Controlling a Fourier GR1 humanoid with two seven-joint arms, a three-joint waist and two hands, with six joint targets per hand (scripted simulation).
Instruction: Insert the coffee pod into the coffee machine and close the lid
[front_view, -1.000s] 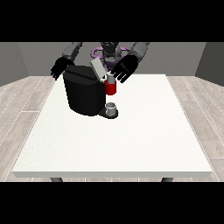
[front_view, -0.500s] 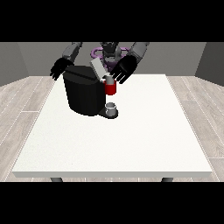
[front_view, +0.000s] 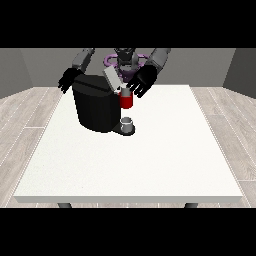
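Front view. Black coffee machine (front_view: 97, 107) left of centre on the white tabletop (front_view: 150, 160), grey lid (front_view: 112, 78) raised. To close well, press the lid squarely down (a judgement). Robot hand at the view's right (front_view: 141, 83) hovers by the lid, holding the grey pod at the red holder.

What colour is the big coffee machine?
Black. The coffee machine shows in the front view.
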